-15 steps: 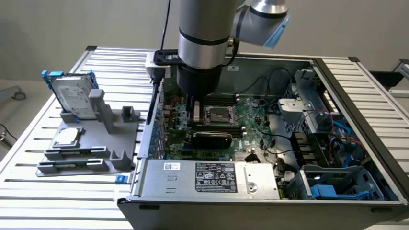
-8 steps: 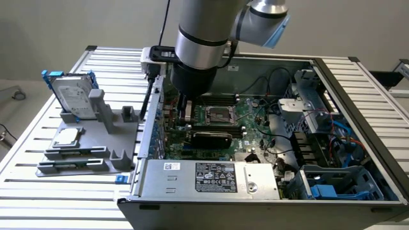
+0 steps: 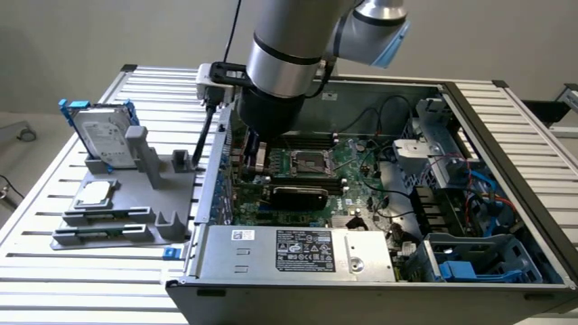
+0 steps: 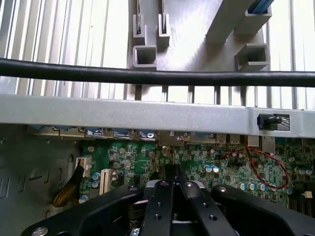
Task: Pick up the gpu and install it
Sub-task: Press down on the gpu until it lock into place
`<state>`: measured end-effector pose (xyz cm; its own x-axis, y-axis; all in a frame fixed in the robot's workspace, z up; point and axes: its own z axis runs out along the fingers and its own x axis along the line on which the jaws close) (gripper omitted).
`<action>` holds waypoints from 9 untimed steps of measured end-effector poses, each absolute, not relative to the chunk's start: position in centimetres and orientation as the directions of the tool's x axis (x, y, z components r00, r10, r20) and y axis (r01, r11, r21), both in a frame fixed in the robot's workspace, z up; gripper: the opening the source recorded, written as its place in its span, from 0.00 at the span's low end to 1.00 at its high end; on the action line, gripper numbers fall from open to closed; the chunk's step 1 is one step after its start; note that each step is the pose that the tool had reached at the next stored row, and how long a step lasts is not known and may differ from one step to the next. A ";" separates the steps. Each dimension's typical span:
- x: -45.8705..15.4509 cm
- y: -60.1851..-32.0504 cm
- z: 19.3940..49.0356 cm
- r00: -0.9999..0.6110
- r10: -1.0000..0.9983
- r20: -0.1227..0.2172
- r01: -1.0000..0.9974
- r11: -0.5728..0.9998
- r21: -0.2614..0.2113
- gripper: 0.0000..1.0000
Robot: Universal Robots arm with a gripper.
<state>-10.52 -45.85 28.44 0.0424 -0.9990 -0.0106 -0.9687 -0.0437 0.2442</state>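
A: Claw (image 4: pixel 170 173) state?
B: Jaws pinched shut, nothing seen held. It hangs low over the motherboard (image 4: pixel 123 157).
A: The gpu?
B: The gpu (image 3: pixel 298 196) sits on the board just beside the claw, contact unclear. The case wall (image 4: pixel 147 115) is near the claw, with the grey holder (image 4: pixel 187 29) beyond.

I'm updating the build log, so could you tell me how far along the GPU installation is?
Done: the gpu is off the grey holder and lies inside the computer case, black cover up, over the motherboard. In hand: the gripper is shut, low over the board beside the card. Left: whether the card is fully seated cannot be told.
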 end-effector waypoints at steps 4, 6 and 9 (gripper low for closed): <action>-10.6 -45.8 28.5 0.042 -0.999 0.011 -0.961 -0.038 0.274 0.11; -10.6 -45.8 28.4 0.042 -0.999 0.015 -0.957 -0.036 0.288 0.11; -10.6 -45.8 28.5 0.042 -0.999 0.016 -0.954 -0.036 0.298 0.11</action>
